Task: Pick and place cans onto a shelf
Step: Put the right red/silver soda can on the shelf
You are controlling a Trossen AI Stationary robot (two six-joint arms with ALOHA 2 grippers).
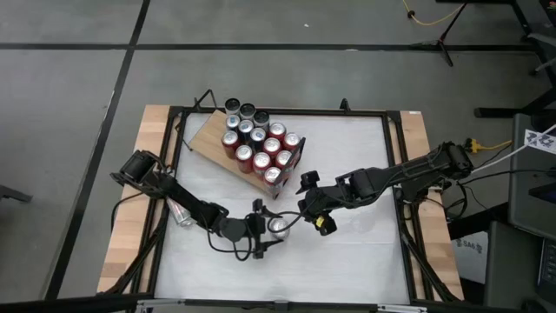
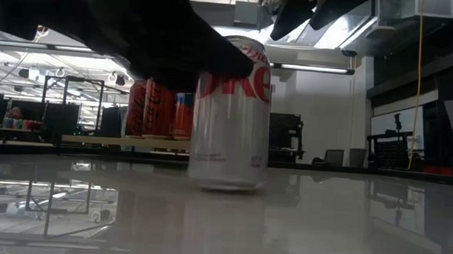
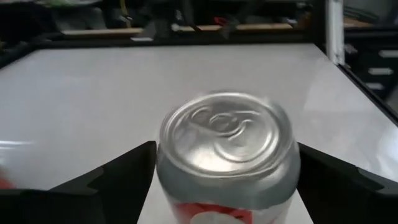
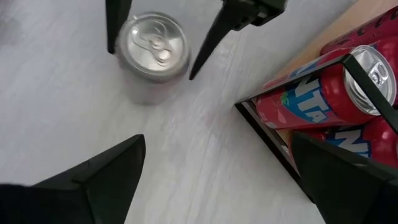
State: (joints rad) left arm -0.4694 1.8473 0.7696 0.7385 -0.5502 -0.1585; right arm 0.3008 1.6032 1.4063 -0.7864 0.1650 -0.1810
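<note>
Take the silver can (image 1: 279, 226) standing upright on the white table (image 1: 347, 261) as the marker. To its left, a second can (image 1: 181, 215) lies near the table's left rail, partly under the left arm. That arm reaches in from the left, and the left gripper (image 1: 271, 233) sits at the silver can with one dark finger on either side of it. Past the wrist, the can's shiny top (image 3: 227, 134) fills the gap between the fingers (image 3: 118, 177), which are spread to about its width; whether they touch its sides I cannot tell.

Beyond the silver can, toward the far edge of the table, lies the wooden shelf (image 1: 207, 135), set at an angle, its black-framed end nearest the can. It carries a tight cluster of upright cans (image 1: 261, 143), mostly red with a few silver or blue ones.

To the right of the silver can hangs the right gripper (image 1: 313, 207), close beside it and near the shelf's framed corner. Its fingers (image 4: 106, 174) are spread wide and empty.
</note>
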